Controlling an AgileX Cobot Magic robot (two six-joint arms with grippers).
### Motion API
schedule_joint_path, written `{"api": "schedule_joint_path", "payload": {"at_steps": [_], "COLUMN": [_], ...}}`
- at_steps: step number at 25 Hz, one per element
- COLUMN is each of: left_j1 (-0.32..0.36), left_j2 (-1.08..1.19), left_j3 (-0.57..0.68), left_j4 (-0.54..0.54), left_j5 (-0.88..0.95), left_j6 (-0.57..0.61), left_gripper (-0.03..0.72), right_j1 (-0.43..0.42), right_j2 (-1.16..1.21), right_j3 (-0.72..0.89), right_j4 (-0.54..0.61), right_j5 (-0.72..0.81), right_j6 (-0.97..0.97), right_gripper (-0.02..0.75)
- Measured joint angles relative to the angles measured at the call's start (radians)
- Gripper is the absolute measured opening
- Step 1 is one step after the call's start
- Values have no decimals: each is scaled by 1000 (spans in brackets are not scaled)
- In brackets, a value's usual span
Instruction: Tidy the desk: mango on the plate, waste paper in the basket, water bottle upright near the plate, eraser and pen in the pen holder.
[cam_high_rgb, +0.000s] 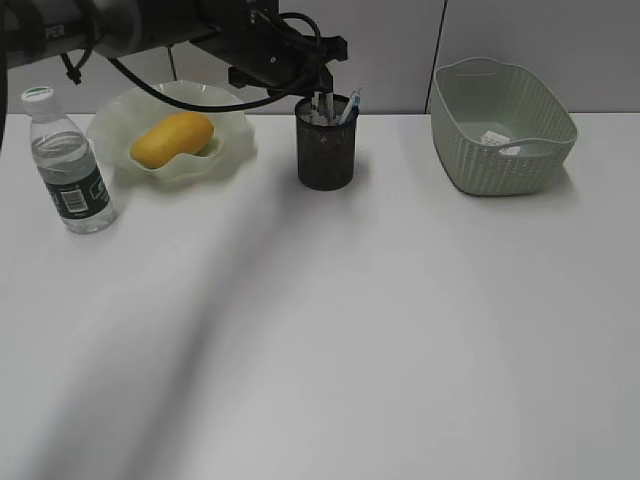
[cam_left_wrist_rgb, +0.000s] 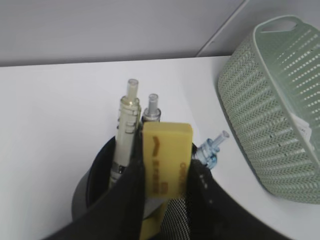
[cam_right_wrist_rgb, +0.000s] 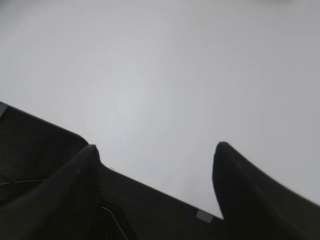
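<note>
Your left gripper (cam_left_wrist_rgb: 165, 200) pinches the yellow eraser (cam_left_wrist_rgb: 165, 165) upright over the pen holder (cam_left_wrist_rgb: 95, 185) beside the pens (cam_left_wrist_rgb: 127, 130); lower it inside before releasing; right gripper (cam_right_wrist_rgb: 155, 150) hangs wide, empty.

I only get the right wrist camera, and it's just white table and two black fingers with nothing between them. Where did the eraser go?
Observer: The left gripper is shut on the yellow eraser, right at the mouth of the pen holder, beside the pens.
Kid: Is the mango on its plate?
Observer: Yes, the mango lies in the plate.
Kid: And the bottle?
Observer: The water bottle stands upright, just left of the plate.
</note>
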Motion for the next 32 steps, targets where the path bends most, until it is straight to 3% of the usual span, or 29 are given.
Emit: {"api": "schedule_joint_path", "payload": {"at_steps": [8, 18, 32], "left_j1": [0, 0, 0], "left_j2": [0, -7, -211], "left_j3": [0, 0, -3], "left_j4": [-25, -18, 408], "left_j5": [1, 115, 666], "left_j6": [0, 0, 1], "left_gripper": [385, 410, 408], "right_j1": [0, 0, 0], "right_j2": [0, 0, 0], "right_j3": [0, 0, 0], "right_j4": [0, -1, -1], "right_j5": [0, 0, 0], "right_j6": [0, 1, 1], "right_gripper": [550, 550, 550]}}
